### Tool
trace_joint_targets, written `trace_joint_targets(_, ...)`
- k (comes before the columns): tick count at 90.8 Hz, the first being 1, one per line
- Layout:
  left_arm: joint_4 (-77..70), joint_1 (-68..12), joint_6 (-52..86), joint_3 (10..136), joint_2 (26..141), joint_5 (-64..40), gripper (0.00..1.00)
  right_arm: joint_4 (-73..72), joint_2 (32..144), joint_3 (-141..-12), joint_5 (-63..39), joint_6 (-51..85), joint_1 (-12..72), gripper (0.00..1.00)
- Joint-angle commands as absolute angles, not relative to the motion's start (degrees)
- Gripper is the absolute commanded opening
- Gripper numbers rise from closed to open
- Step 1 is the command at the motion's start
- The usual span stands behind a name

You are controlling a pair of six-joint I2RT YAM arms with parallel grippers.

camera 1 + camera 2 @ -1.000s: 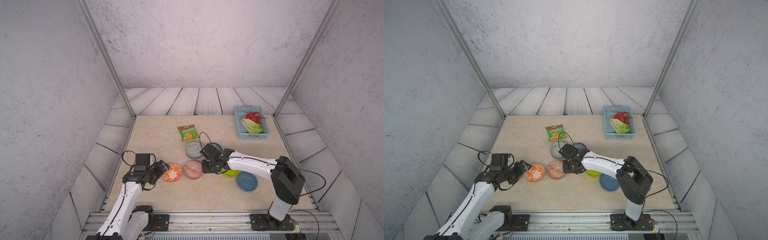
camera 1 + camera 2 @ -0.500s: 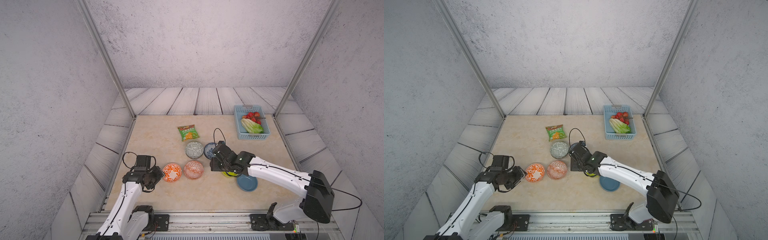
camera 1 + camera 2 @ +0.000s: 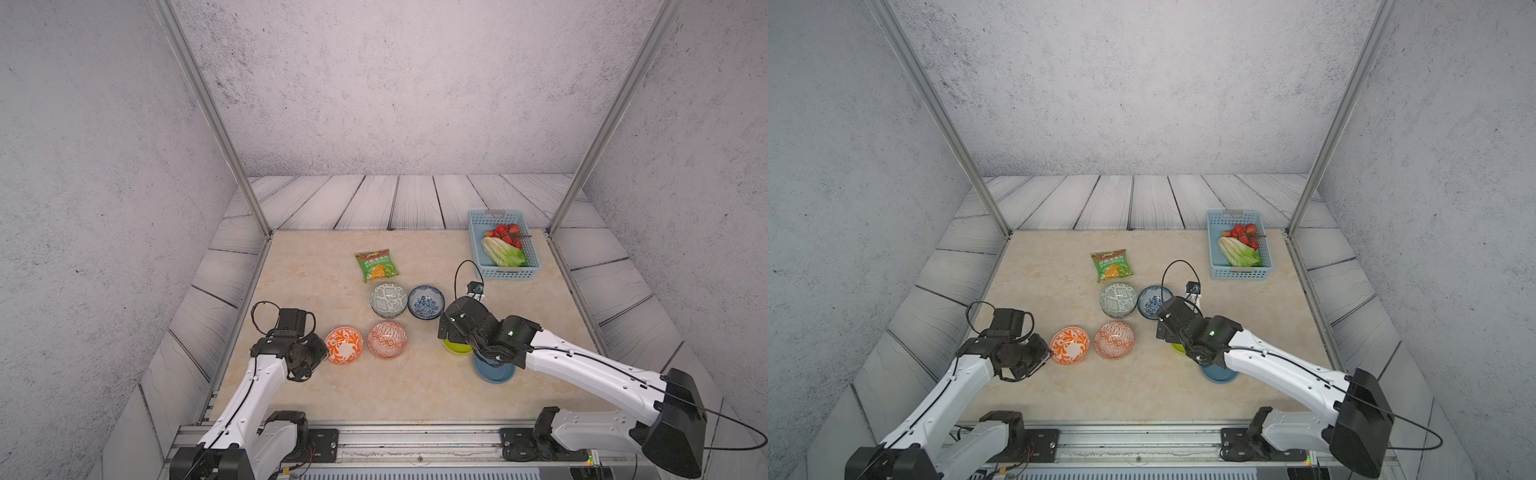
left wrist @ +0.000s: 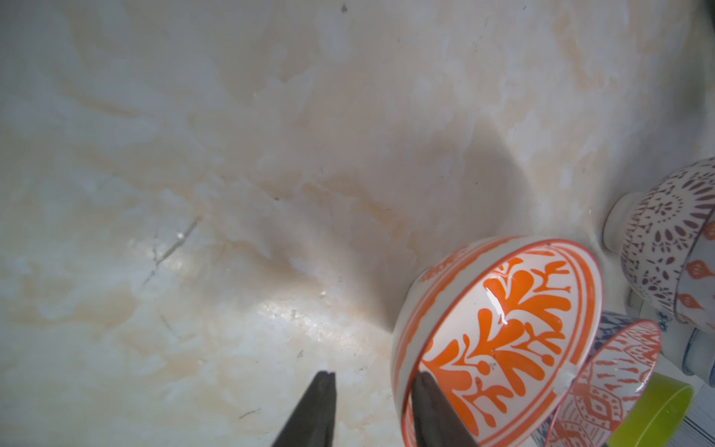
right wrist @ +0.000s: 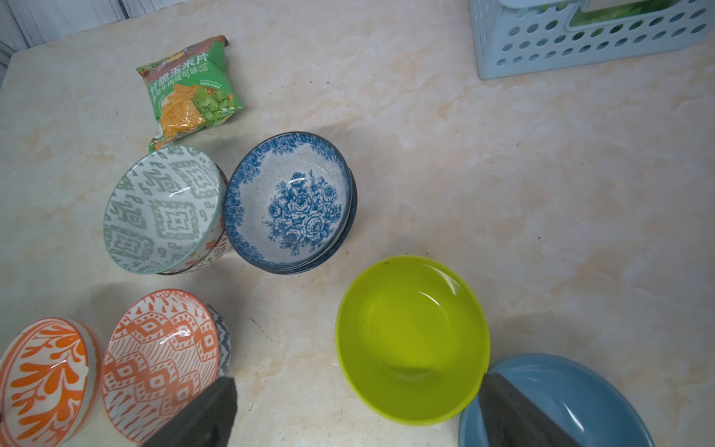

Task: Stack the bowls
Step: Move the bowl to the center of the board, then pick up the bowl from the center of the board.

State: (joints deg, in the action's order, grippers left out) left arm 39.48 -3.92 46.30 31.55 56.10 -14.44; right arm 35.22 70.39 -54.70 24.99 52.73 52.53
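On the marble tabletop (image 3: 415, 390), the left gripper (image 4: 373, 373) at eight o'clock straddles the orange leaf bowl (image 4: 499, 336) rim, unclamped, seemingly needing squeeze-and-lift; the right gripper (image 5: 358, 379) gapes above the lime-green bowl (image 5: 412, 340).

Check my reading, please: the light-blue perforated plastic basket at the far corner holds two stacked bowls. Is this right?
No. The light-blue perforated plastic basket at the far corner holds a green lettuce and small red fruits, not bowls; both top views show this.
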Motion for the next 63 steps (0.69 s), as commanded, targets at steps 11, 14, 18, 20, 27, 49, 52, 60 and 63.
trace_joint_targets(11,39.04,-5.15,45.78,32.93,56.55,-13.11,0.3,38.14,73.38,-58.03,24.14,51.79,52.43,0.99)
trace_joint_targets(14,38.88,-5.42,45.79,32.96,56.66,-13.05,0.3,38.17,73.65,-58.09,23.96,51.75,52.39,0.99)
trace_joint_targets(18,38.78,-5.66,45.79,33.15,57.02,-12.92,0.3,38.04,73.86,-58.16,23.57,51.56,52.43,0.99)
trace_joint_targets(20,38.83,-5.81,45.79,33.18,57.3,-12.85,0.3,37.99,73.88,-58.18,23.51,51.56,52.42,0.99)
trace_joint_targets(27,38.64,-6.09,45.7,33.52,58.35,-12.76,0.33,37.81,73.76,-57.97,23.42,51.5,52.39,0.99)
trace_joint_targets(49,36.96,-6.87,45.18,34.05,61.52,-13.18,0.34,37.18,73.63,-57.54,22.98,51.25,52.39,0.99)
trace_joint_targets(52,36.87,-6.86,45.18,34.02,61.73,-13.19,0.32,37.04,73.69,-57.53,22.9,51.24,52.38,0.99)
trace_joint_targets(60,36.53,-7.11,45.08,33.97,61.71,-13.12,0.28,36.95,73.74,-57.54,23.0,51.24,52.38,0.99)
trace_joint_targets(63,36.48,-7.12,45.09,34.0,61.71,-13.08,0.25,36.9,73.74,-57.47,22.99,51.22,52.38,0.99)
